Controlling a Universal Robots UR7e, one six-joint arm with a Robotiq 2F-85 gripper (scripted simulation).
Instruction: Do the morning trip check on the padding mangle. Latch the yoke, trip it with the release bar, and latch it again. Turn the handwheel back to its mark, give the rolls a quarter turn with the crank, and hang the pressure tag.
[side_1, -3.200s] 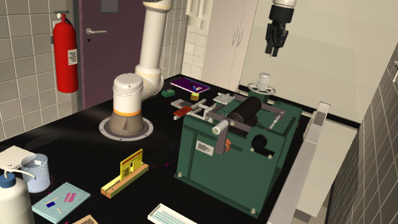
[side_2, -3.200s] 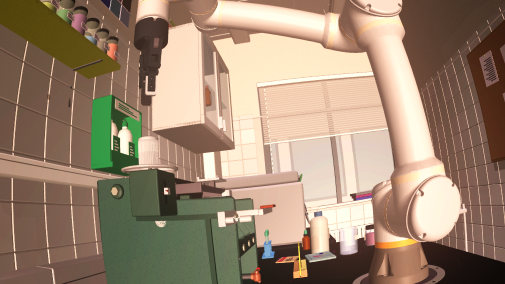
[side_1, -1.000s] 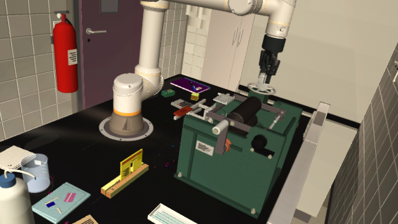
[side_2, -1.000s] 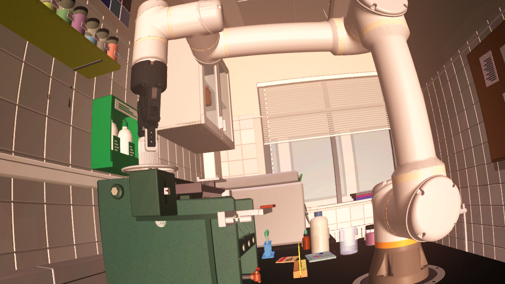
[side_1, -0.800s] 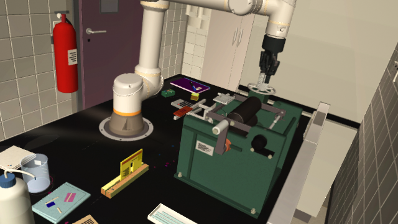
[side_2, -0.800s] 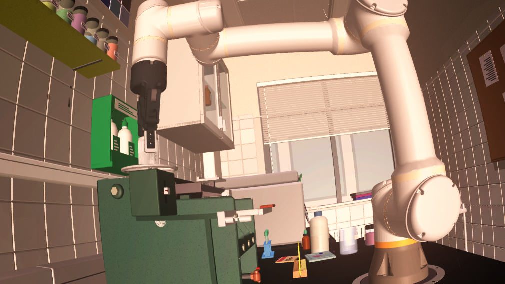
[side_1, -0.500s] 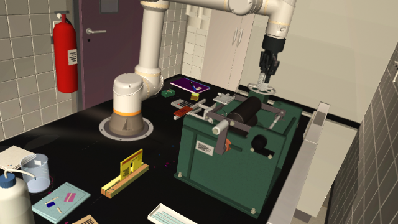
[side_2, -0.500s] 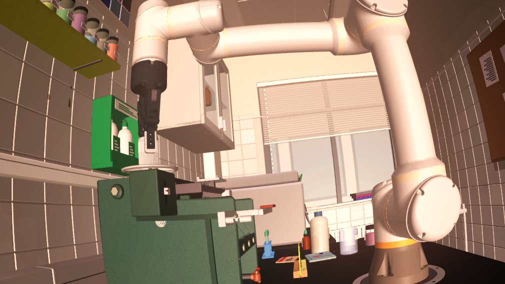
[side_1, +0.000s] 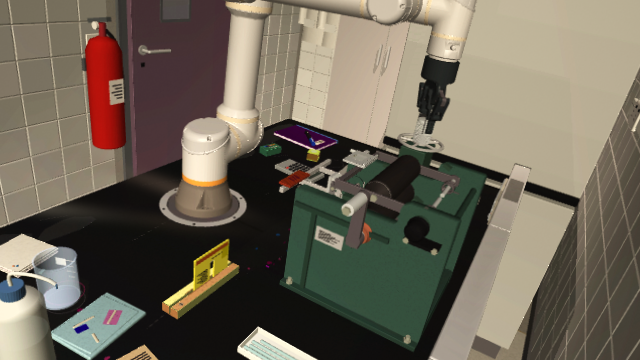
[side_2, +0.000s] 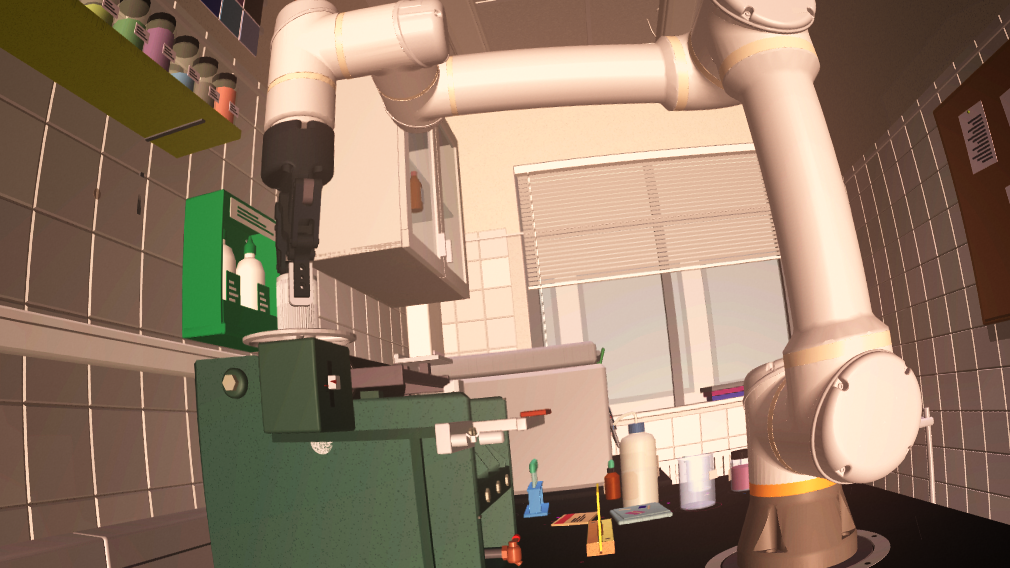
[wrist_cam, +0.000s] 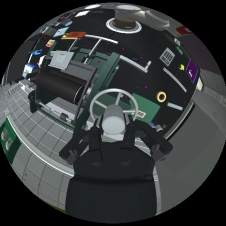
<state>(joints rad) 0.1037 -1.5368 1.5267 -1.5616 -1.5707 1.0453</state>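
The handwheel (side_1: 420, 142) sits flat on top of the green mangle's (side_1: 380, 250) rear corner, a silver spoked ring with a knurled knob (wrist_cam: 114, 120) rising from its hub. I grip that knob from straight above with my gripper (side_1: 426, 125) closed around it. The wrist camera shows the knob between my fingers (wrist_cam: 114, 125) with the wheel rim (wrist_cam: 113, 101) below. The dark roll (side_1: 393, 177) lies under the grey yoke frame. The crank (side_1: 357, 209) sticks out at the front. The red-tipped release bar (side_1: 305, 177) juts from the left side. The yellow pressure tag (side_1: 211, 264) stands in its wooden holder on the bench.
A tiled wall with a green dispenser (side_2: 227, 268) rises close behind the handwheel, and a wall cabinet (side_2: 395, 205) hangs beside my wrist. A calculator (side_1: 293, 166), purple notebook (side_1: 305, 136) and beaker (side_1: 57, 276) lie about the black bench. A grey rail (side_1: 482, 260) edges its right side.
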